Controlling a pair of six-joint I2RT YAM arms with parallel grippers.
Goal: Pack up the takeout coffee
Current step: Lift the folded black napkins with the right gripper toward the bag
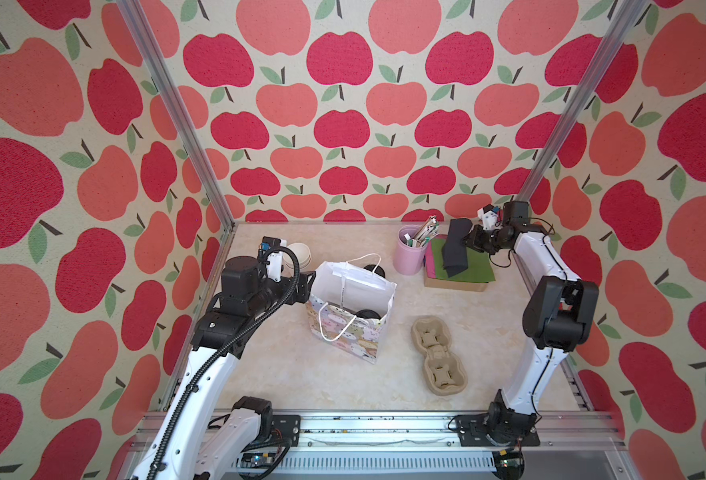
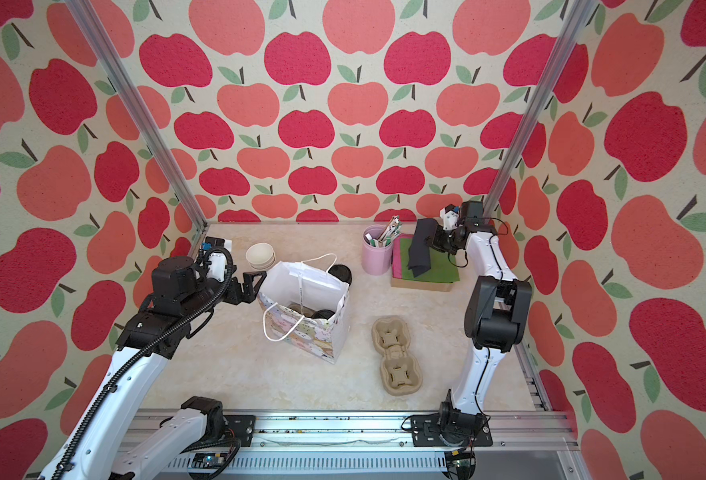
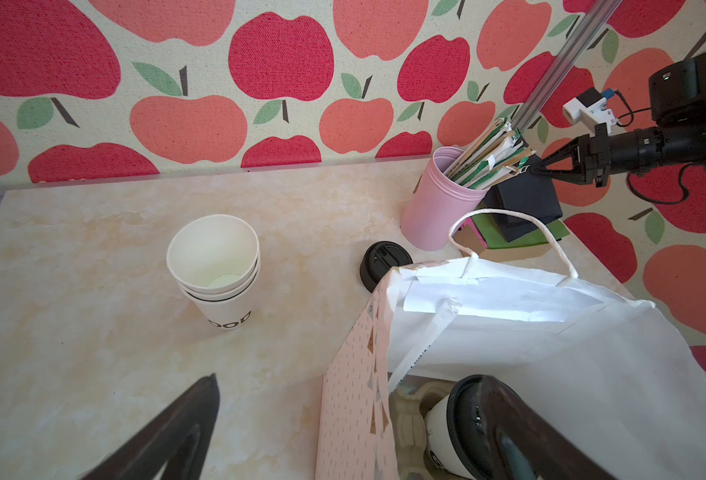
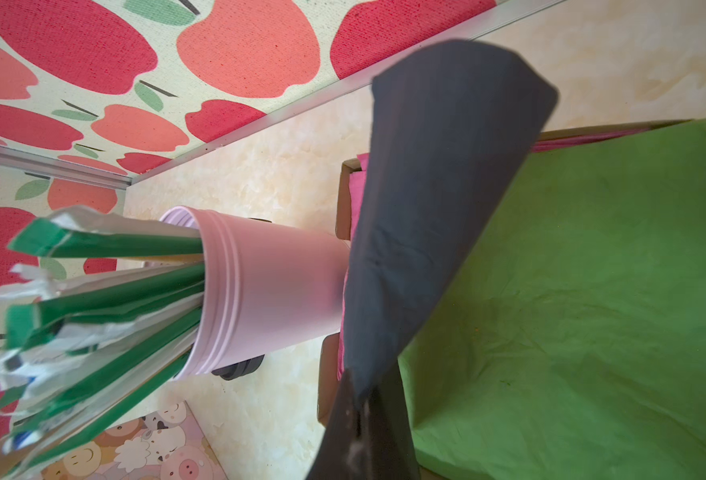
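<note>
Two grips: left fingers [image 3: 204, 399] are gaping at the bag [image 1: 355, 332] rim; right fingers [image 4: 337, 432] are pinching a napkin [image 1: 456, 249] near the worktop's [image 1: 343, 386] back edge.

One bag [image 1: 349, 334], one pink cup [image 1: 408, 254]

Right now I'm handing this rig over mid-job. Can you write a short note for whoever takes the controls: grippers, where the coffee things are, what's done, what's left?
Left gripper: open, holding nothing, jaws straddling the left wall of the white paper gift bag.
Right gripper: shut on a folded dark grey napkin, lifted above the green napkin stack.
Coffee: the white paper cup with black plastic lid sits inside the bag. A spare round black lid lies on the table behind the bag.
Done: lidded cup bagged.
Left: probably carry the napkin to the bag and release it.
</note>
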